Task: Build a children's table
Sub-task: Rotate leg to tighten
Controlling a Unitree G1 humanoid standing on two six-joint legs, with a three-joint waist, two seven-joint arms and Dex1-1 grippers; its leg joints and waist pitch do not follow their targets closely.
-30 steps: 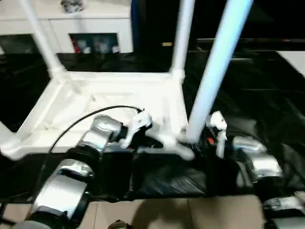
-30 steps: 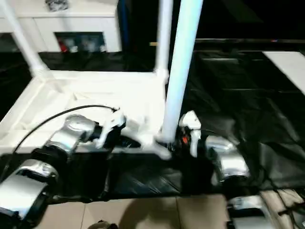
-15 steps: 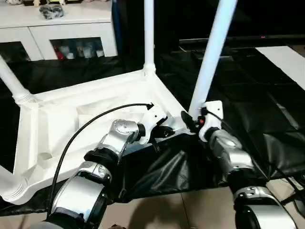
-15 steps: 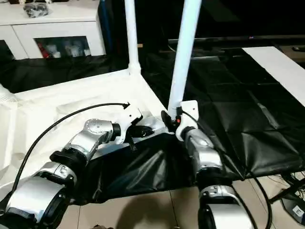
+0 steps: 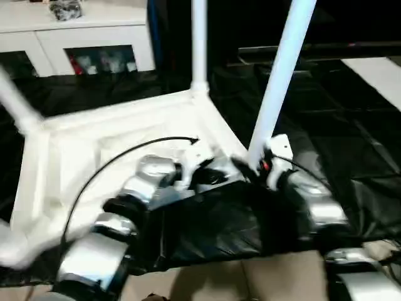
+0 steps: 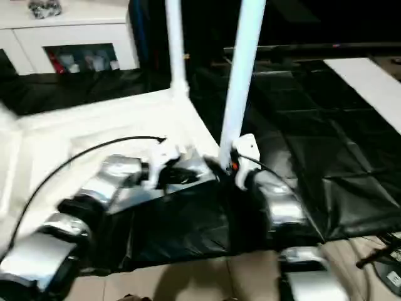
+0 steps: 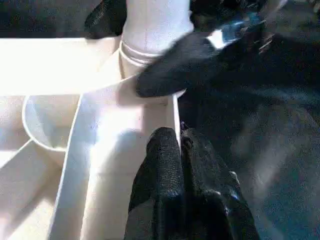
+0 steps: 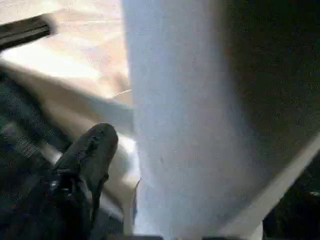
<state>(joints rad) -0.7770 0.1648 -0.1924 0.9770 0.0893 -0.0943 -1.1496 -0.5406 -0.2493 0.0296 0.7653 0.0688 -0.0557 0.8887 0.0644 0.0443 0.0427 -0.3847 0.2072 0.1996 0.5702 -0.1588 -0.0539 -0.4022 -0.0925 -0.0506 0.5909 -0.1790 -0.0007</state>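
**Seating the near leg in its corner socket**

Looking down over both forearms, I have the children's table [image 5: 119, 135] lying upside down on black sheeting [image 5: 326, 119], ribbed underside up. Legs stand in the sockets I can see; the near leg [image 5: 280, 75] rises from the corner closest to me, just in front of my right gripper [image 5: 254, 164].

My left gripper [image 7: 181, 150] has its fingers closed on the table's thin rim by that corner. One black finger [image 8: 87, 150] of my right gripper lies beside the base of the near leg; that pincer stands open and does not grip it.

I judge this table light and stiff: hollow moulded plastic with smooth, rather slippery tubes. A long leg gives plenty of leverage, so holding it high would likely tip or slide the whole top on the sheeting. I would take the leg low, close to its socket, and brace the rim with my left. The thin ribs look like poor places to pinch.
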